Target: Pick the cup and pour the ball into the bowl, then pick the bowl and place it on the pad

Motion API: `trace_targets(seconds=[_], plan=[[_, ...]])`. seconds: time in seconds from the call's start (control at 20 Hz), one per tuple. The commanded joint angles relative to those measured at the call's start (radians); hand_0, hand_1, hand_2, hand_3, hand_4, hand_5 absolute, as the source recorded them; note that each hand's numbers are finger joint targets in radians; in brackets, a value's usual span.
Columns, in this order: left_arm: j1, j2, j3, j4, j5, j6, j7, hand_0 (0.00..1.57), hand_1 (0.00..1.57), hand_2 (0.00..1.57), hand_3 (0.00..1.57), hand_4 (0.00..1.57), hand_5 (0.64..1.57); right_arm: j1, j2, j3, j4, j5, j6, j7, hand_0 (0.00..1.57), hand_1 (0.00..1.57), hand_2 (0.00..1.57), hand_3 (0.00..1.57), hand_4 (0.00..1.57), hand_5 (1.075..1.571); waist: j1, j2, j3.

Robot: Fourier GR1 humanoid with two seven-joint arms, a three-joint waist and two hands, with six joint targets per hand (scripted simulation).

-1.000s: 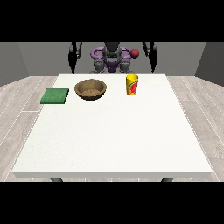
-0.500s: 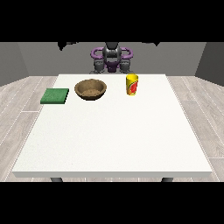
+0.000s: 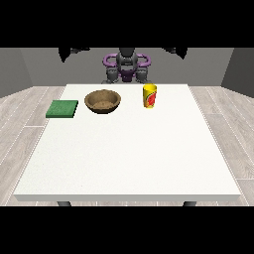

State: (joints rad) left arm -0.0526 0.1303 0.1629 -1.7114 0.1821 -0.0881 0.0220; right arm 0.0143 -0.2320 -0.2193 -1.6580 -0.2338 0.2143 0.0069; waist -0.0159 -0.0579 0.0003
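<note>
Reaching for cup, just beside bowl toward view's right; gripping upright, keeping ball inside. Hand at view's right raised high, apparently holding nothing; openness unclear.

Table: white top, matt, faintly speckled, no gloss seen. Bowl: brown, wood-like, dull finish; inner surface lighter and mottled, rim darker. Cup: yellow with a red patch, smooth, plastic-like, slight sheen noted on the wall. Pad: green, flat, matt, finely grained like cloth or foam; material cannot be told. Floor: pale grey planks, wood-grain pattern, matt.
</note>
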Motion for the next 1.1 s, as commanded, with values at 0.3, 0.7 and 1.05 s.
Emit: trace_targets(seconds=[0.3, 0.7, 1.05], plan=[[-0.075, -0.029, 0.021, 0.25, -0.068, -0.003, -0.328, 0.0, 0.0, 0.0, 0.0, 0.0, 1.525, -0.086, 0.005, -0.024, 0.115, 0.033, 0.02, -0.139, 0.0, 0.0, 0.0, 0.0, 0.0, 1.571, -0.022, 0.164, -0.0005], [-0.154, -0.128, -0.049, 0.535, -0.172, 0.145, -0.583, 0.0, 0.0, 0.0, 0.0, 0.0, 1.518, -0.149, -0.009, -0.007, 0.116, 0.045, 0.038, -0.145, 0.0, 0.0, 0.0, 0.0, 0.0, 1.571, -0.087, 0.223, -0.0007], [-0.226, -0.13, -0.016, 0.762, -0.179, 0.204, -0.792, 0.0, 0.0, 0.0, 0.0, 0.0, 1.517, -0.136, 0.001, -0.032, 0.233, 0.047, 0.085, -0.293, 0.0, 0.0, 0.0, 0.0, 0.0, 1.57, -0.091, 0.281, -0.0005]])
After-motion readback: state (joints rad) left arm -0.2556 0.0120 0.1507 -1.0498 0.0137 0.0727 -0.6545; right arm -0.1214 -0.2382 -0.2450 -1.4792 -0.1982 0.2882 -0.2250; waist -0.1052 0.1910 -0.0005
